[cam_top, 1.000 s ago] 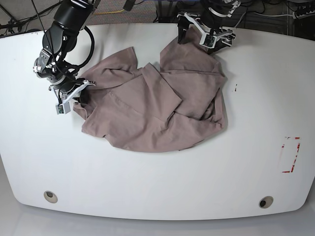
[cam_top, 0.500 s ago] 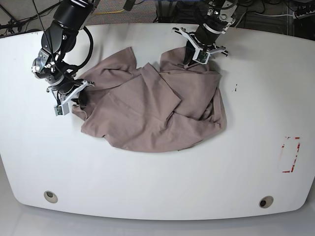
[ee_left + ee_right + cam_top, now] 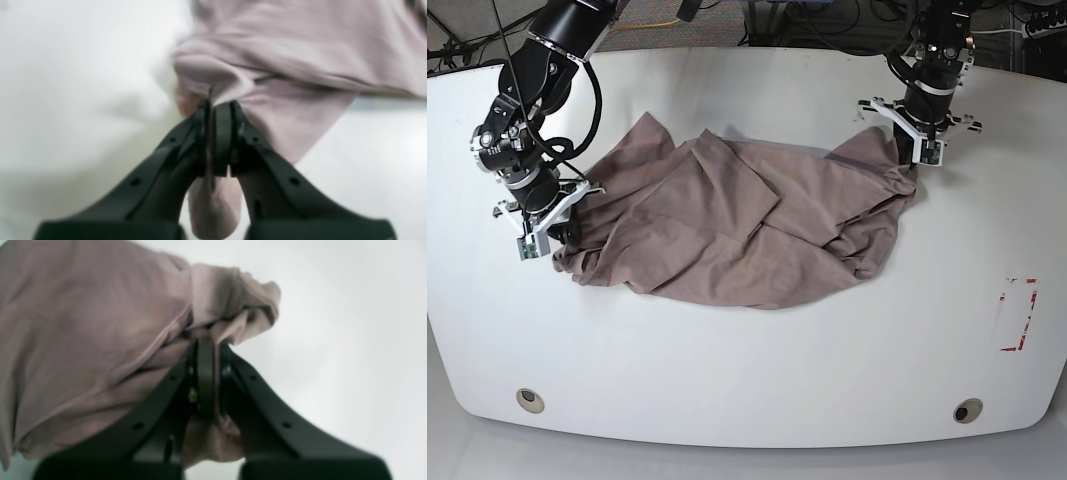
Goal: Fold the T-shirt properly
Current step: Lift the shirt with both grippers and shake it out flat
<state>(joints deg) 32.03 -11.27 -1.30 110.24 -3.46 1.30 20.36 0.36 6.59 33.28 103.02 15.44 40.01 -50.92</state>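
Mauve T-shirt (image 3: 737,235) between both claws

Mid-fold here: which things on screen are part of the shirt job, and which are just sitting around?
In the job:
- T-shirt, crumpled, stretched between both arms
- left end effector, shut on its far edge
- right end effector, shut on its opposite edge

Just there:
- white table
- red tape marks
- two round table holes
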